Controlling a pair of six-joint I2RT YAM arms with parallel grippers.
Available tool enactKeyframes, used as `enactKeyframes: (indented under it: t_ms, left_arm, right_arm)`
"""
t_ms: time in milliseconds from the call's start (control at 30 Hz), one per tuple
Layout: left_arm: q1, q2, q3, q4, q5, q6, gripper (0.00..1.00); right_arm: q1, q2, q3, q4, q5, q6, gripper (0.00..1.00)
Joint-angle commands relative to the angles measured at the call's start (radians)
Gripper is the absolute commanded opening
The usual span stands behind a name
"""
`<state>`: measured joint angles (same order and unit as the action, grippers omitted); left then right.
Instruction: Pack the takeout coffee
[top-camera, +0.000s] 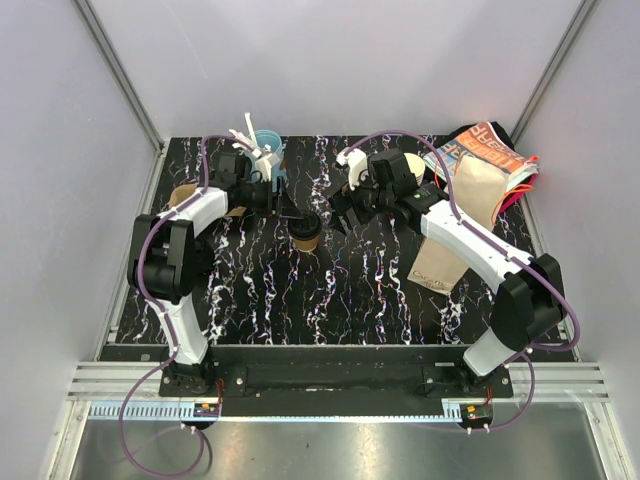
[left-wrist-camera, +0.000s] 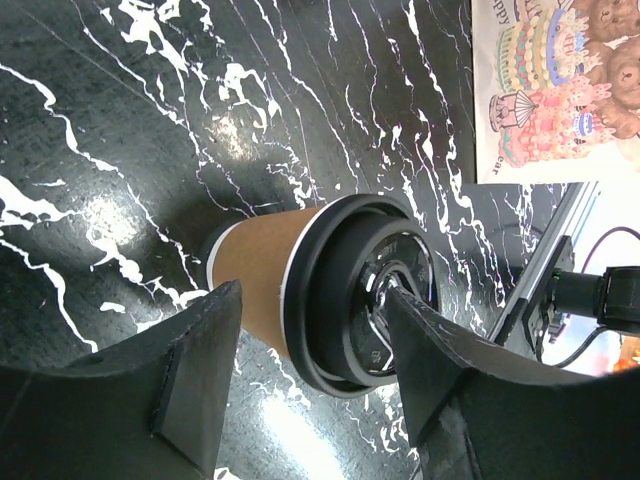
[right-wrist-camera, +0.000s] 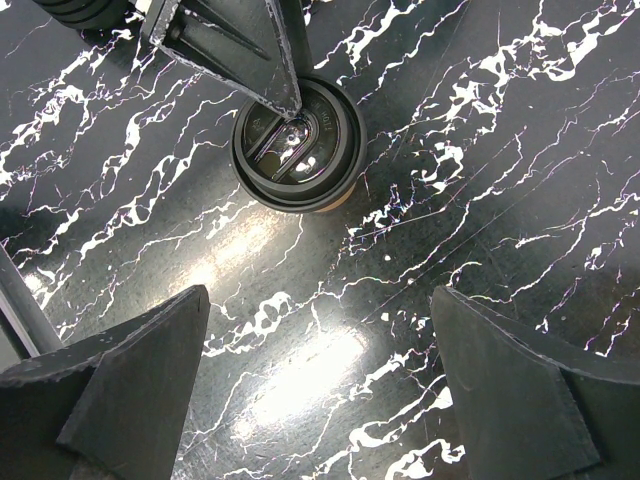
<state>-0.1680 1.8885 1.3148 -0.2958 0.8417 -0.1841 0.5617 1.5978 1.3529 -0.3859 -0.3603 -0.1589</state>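
The takeout coffee (top-camera: 307, 233) is a brown paper cup with a black lid, standing upright in the middle of the black marbled table. My left gripper (top-camera: 295, 216) reaches it from the left and is open. In the left wrist view the coffee (left-wrist-camera: 262, 275) lies between the jaws of the left gripper (left-wrist-camera: 315, 345): one fingertip (left-wrist-camera: 420, 340) lies against the lid top, the other (left-wrist-camera: 205, 350) stands off by the cup's base. My right gripper (top-camera: 345, 215) hovers open just right of the cup, with only bare table between the jaws of the right gripper (right-wrist-camera: 320, 380); the coffee (right-wrist-camera: 298, 142) sits ahead of it.
A brown paper bag (top-camera: 478, 190) lies flat at the right under the right arm, with a colourful printed bag (top-camera: 490, 150) behind it. A light-blue cup with white utensils (top-camera: 265, 145) stands at the back left, and more brown cups (top-camera: 183, 195) lie by the left edge.
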Motion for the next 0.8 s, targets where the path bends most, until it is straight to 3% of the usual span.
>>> enactKeyframes:
  t_ms: [0,333,567,767]
  left_arm:
    - [0.005,0.012,-0.014,0.061,0.063,-0.006,0.62]
    - [0.004,0.04,-0.034,0.066,0.053,-0.005,0.56]
    - [0.001,0.076,-0.064,0.07,0.033,-0.005,0.44]
    - [-0.011,0.1,-0.083,0.078,0.019,-0.002,0.43]
  right_arm:
    - [-0.008,-0.039,0.008,0.033,-0.017,0.01,0.97]
    - [-0.008,-0.027,0.009,0.035,-0.022,0.015,0.97]
    - [-0.009,0.017,0.008,0.059,-0.037,0.064,0.95]
    - [-0.017,0.091,0.054,0.064,-0.077,0.108,0.84]
